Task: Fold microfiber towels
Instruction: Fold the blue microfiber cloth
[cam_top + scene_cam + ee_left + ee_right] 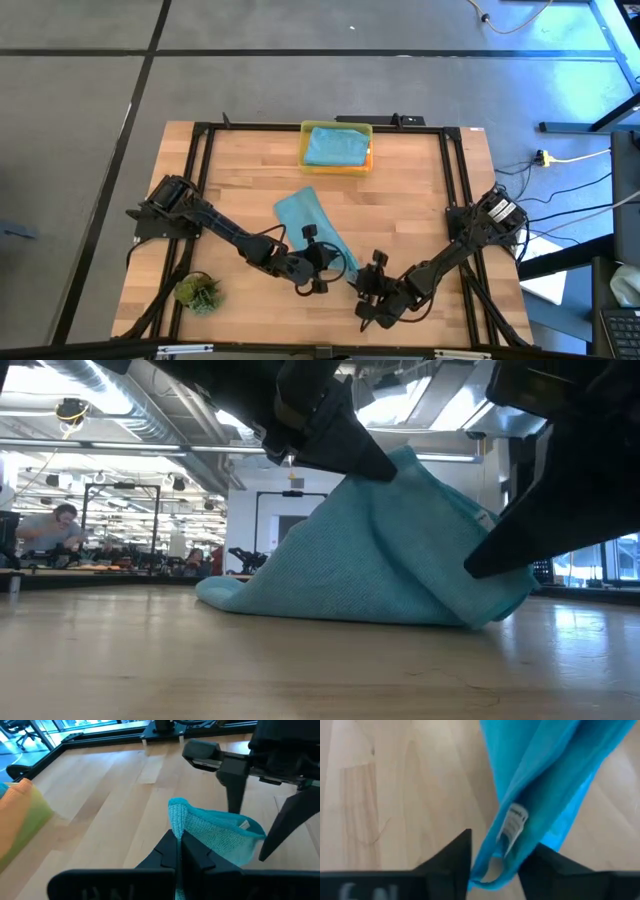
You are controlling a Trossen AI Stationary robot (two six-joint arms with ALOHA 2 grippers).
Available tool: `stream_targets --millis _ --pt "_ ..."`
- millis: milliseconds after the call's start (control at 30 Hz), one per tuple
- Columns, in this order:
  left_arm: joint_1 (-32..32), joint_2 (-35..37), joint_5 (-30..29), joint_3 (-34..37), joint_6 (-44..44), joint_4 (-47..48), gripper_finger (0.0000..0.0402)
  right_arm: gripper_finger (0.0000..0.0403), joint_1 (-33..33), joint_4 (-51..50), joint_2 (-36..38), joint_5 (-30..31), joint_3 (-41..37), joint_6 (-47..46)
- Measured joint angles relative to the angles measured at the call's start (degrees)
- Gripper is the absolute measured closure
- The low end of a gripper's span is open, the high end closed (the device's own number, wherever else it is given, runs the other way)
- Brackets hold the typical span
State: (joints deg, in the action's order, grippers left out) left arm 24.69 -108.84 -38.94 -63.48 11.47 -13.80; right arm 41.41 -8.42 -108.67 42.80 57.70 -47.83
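Left pincer point(322, 262) is clamped on a raised edge of the teal towel point(312, 228), which lies across the lower middle of the high view on the tabletop point(240, 180). Right pincer point(365, 288), low and right of centre, has its fingers standing apart on either side of the towel's tagged corner — not visibly pinching yet. At top centre the yellow bin point(336, 128) holds folded towels, teal over orange. By my reading this towel's fold is only starting — the rest remains.

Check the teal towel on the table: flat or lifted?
Lifted at one end: teal towel tents up, pinched by left gripper; its far end rests on the table.
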Motion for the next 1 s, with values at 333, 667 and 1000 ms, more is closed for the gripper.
stream_targets --millis 333,667,1000 --pt "1.17 -0.04 -0.52 0.00 -0.14 0.26 0.0401 0.0388 1.70 -2.47 -0.32 -3.23 -0.01 3.93" --pt "9.41 -0.04 11.57 -0.02 -2.87 4.02 0.0401 0.0397 3.34 -2.05 3.01 -10.24 0.67 16.40" --pt "17.42 0.50 12.27 -0.11 -2.92 6.34 0.0401 0.0401 1.24 -2.60 4.25 -22.90 9.97 29.02"
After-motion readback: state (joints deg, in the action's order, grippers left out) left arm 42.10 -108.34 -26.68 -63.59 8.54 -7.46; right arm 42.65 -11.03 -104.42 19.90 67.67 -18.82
